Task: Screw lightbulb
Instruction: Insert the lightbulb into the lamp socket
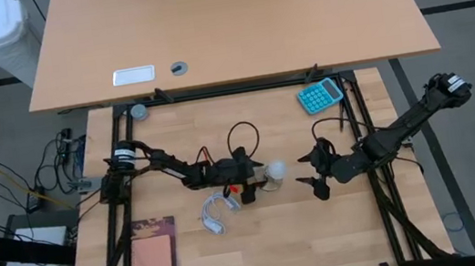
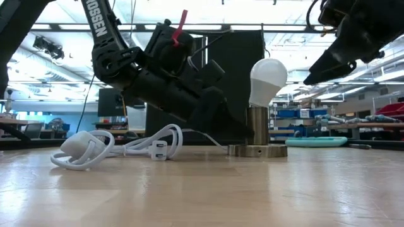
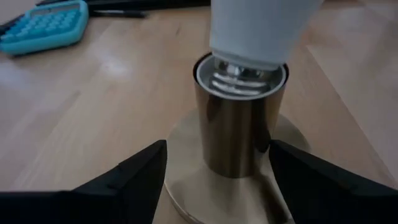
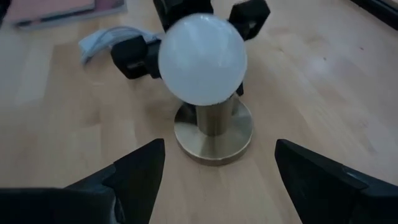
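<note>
Worktop (image 1: 280, 247): pale wooden slats, carrying every item below.
Left arm: lay low across the middle of the worktop, reaching in from the left edge.
Right arm: reached in from the right edge.
Calculator (image 1: 319, 96): teal, near the far right corner.
Notebook (image 1: 152, 257): pink-covered, near the near left corner.
Left gripper (image 3: 214, 180): fingers apart, flanking the socket column without touching it.
Right gripper (image 4: 217, 171): fingers spread wide, raised just right of the lightbulb, holding nothing.
Cord (image 2: 113, 148): white, coiled, left of the socket.
Socket (image 2: 257, 142): brass column on a round base, mid-worktop.
Lightbulb (image 2: 267, 81): white, seated upright but slightly tilted in the socket, silvery threads visible at the rim.
</note>
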You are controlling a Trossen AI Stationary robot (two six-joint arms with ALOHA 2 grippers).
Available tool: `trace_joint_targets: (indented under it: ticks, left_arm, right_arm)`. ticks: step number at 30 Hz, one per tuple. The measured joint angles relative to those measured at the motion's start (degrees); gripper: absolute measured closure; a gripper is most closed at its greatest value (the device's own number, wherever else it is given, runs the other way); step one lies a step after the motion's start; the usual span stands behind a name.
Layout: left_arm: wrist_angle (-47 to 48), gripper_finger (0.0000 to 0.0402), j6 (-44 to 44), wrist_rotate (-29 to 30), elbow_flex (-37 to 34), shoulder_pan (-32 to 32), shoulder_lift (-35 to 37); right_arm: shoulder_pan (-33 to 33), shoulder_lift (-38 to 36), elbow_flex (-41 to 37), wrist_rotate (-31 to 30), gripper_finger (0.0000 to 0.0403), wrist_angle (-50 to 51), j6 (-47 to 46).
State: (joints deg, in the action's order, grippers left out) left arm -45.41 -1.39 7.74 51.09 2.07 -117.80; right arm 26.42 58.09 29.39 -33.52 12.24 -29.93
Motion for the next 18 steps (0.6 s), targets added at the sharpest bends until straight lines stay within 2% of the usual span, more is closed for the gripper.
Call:
trace_joint_targets:
  ticks: [8,13,18]
  left_arm:
    - [0.03,0.0141,0.17,0.62,0.0,0.2,0.02]
    - [0.08,0.017,1.66,0.58,0.02,0.26,0.02]
    - [-1.89,0.0173,1.86,-1.68,0.07,0.28,0.08]
  right_arm:
    - [-1.83,6.32,-0.02,0.18,0.0096,-4.77,1.78]
    - [-2.88,7.38,-0.02,2.43,0.0096,-7.51,3.06]
    - [-3.72,7.41,-0.02,4.16,0.0096,-7.84,3.48]
